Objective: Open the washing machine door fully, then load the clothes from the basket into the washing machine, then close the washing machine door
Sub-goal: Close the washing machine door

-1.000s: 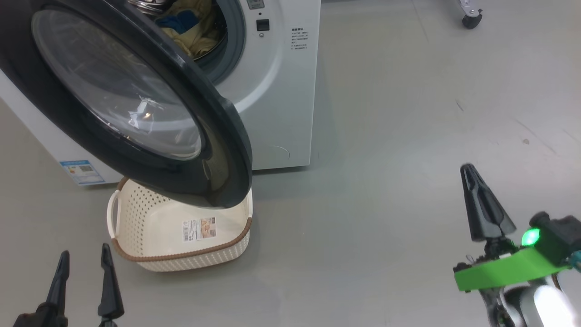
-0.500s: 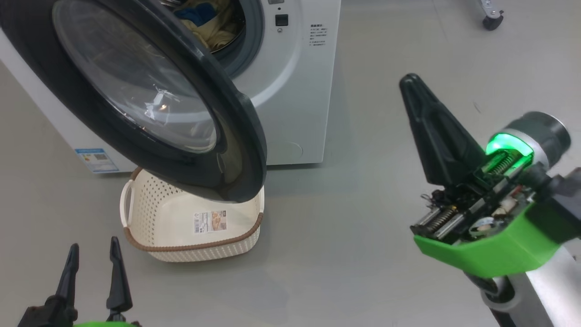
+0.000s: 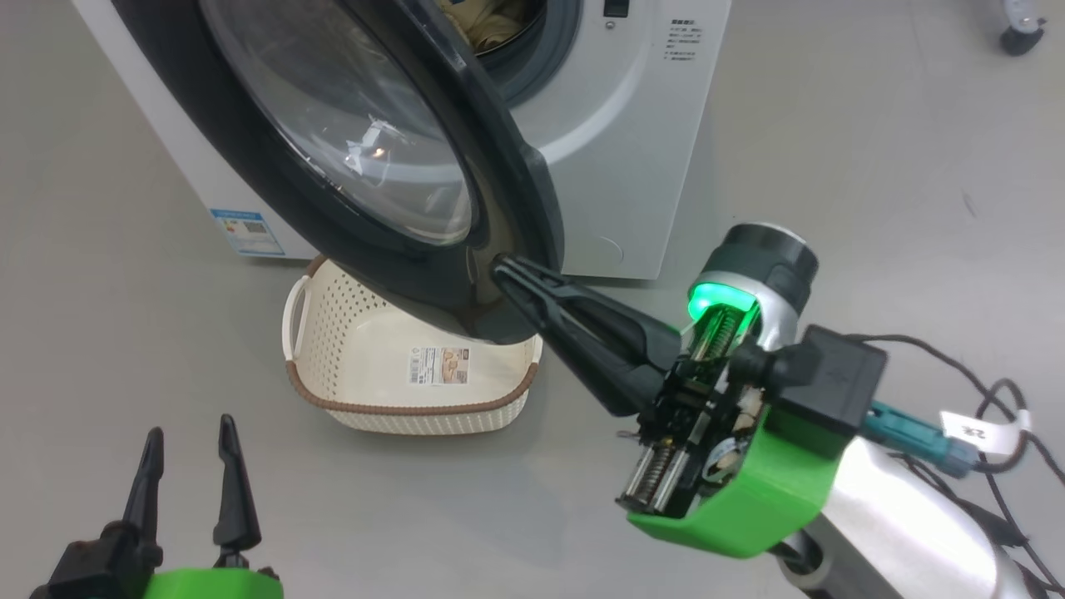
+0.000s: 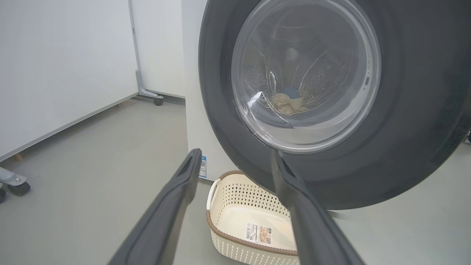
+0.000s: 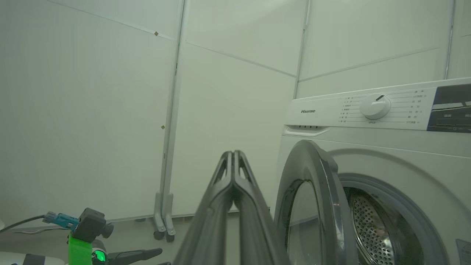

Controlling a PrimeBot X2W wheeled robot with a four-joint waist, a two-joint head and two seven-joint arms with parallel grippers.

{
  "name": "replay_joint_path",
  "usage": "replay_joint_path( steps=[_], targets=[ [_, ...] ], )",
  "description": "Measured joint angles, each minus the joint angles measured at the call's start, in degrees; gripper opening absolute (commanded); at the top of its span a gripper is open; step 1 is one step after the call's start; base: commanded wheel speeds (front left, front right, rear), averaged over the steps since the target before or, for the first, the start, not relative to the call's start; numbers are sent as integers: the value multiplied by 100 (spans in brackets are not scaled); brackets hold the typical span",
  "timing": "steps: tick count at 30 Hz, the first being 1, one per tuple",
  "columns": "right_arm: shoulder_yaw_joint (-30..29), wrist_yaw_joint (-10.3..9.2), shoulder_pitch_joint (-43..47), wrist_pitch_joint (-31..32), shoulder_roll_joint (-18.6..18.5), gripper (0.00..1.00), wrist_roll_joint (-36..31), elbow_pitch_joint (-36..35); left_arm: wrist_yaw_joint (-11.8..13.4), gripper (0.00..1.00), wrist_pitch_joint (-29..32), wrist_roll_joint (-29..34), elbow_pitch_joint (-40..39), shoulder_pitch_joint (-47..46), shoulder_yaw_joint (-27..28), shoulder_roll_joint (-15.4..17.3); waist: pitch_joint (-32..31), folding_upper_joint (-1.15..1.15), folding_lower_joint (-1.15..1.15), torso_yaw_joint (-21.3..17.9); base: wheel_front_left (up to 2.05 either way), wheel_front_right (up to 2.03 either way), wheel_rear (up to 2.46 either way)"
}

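Note:
The washing machine (image 3: pixel 632 125) stands with its door (image 3: pixel 391 266) swung out over the basket (image 3: pixel 399 408), whose floor holds just a label sticker. Pale yellow clothes (image 3: pixel 491 21) lie in the drum; through the door glass (image 4: pixel 305 73) they appear with a blue piece (image 4: pixel 285 103). My right gripper (image 3: pixel 499 266) is shut on nothing, its tip beside the door's free edge on the outer side; contact cannot be told. In the right wrist view the shut fingers (image 5: pixel 233 152) rise left of the door's edge (image 5: pixel 323 191). At lower left my left gripper (image 3: pixel 190 433) is open and holds nothing, pointing at the basket (image 4: pixel 228 195).
Pale partition panels on castors (image 5: pixel 165 228) stand beside and behind the machine (image 5: pixel 386 143). One castor (image 3: pixel 1019 37) sits at the far right on the grey floor. Cables (image 3: pixel 998 408) trail from my right wrist. My left gripper (image 5: pixel 128 254) lies low on the left.
The head camera has shifted, sliding the scene rightward. My right arm has swung from the lower right up and left to the door's free edge, still shut. The left gripper stays open.

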Motion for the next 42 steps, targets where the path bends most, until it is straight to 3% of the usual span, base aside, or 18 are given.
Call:
replay_joint_path(
  steps=[11, 28, 42],
  targets=[
    [409, 0, 243, 29, -83, 0, 226, 1076, -137, 100, 0, 43, 36, -277, 22, -158, 472, 0, 0, 242, 0, 0, 0],
    [55, 0, 373, -121, -152, 0, 280, 1981, -247, 100, 0, -18, 207, -810, -83, -274, 1112, 0, 0, 448, 0, 0, 0],
    [-235, 0, -240, -145, -152, 0, 281, 2404, -250, 100, 0, -446, 264, -1146, -271, -297, 1607, 0, 0, 750, 0, 0, 0]
  ],
)
